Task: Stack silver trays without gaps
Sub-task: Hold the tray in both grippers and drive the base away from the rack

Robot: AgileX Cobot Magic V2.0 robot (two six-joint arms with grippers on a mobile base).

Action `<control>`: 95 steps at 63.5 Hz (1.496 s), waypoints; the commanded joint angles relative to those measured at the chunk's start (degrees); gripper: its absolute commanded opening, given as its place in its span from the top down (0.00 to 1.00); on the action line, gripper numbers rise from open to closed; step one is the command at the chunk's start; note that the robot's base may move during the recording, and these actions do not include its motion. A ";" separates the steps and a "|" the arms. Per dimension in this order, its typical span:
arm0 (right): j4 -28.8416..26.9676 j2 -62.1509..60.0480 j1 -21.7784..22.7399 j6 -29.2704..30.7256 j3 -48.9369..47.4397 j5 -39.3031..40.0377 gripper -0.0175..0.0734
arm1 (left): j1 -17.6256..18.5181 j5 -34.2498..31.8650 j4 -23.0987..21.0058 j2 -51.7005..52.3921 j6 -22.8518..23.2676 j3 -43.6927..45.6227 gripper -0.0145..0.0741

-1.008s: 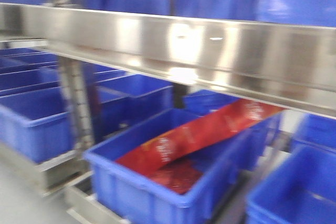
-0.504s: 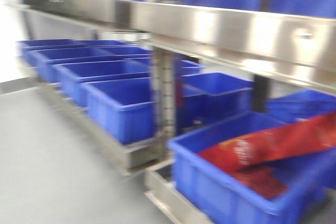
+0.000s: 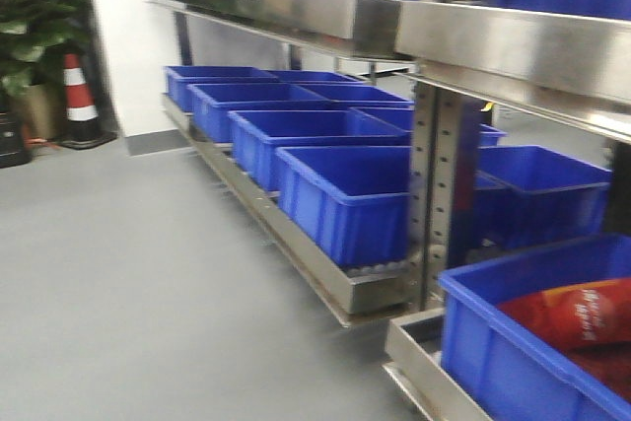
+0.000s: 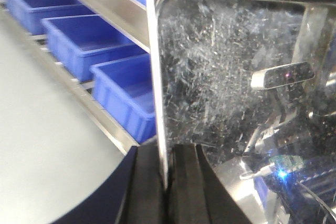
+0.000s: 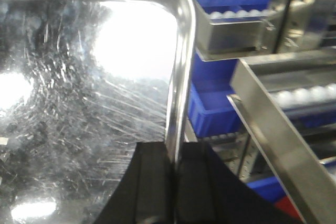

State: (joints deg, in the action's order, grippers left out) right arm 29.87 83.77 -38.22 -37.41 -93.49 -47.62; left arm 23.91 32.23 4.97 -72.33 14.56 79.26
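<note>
A silver tray (image 4: pixel 226 72), scratched and shiny, fills the left wrist view. My left gripper (image 4: pixel 166 182) is shut on its left rim, black fingers (image 4: pixel 147 187) on both sides of the edge. The tray also fills the right wrist view (image 5: pixel 79 87). My right gripper (image 5: pixel 176 182) is shut on its right rim, with a finger (image 5: pixel 152 187) inside the tray. Whether both hold the same tray I cannot tell. No tray and no gripper show in the front view.
Steel racks hold rows of blue bins (image 3: pixel 345 194) on the lower shelf, with more bins above a steel rail (image 3: pixel 513 46). A near bin holds a red bag (image 3: pixel 577 317). Grey floor (image 3: pixel 128 283) lies left; a traffic cone (image 3: pixel 77 101) and plant (image 3: pixel 35 7) stand at the back.
The front view has swung left: the bin with the red bag slid to the lower right, and the floor, cone and plant came into view.
</note>
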 commanded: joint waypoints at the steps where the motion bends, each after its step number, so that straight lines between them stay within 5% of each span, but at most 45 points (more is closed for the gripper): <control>1: -2.76 -0.05 -1.21 0.75 -0.61 10.83 0.88 | 1.27 -4.67 -4.13 0.44 -0.46 0.80 0.86; 95: -2.76 -0.05 -1.21 0.75 -0.61 10.83 0.88 | 1.27 -4.67 -4.13 0.44 -0.46 0.80 0.86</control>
State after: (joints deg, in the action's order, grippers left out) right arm 29.87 83.77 -38.22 -37.41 -93.49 -47.62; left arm 23.91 32.23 4.97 -72.33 14.56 79.26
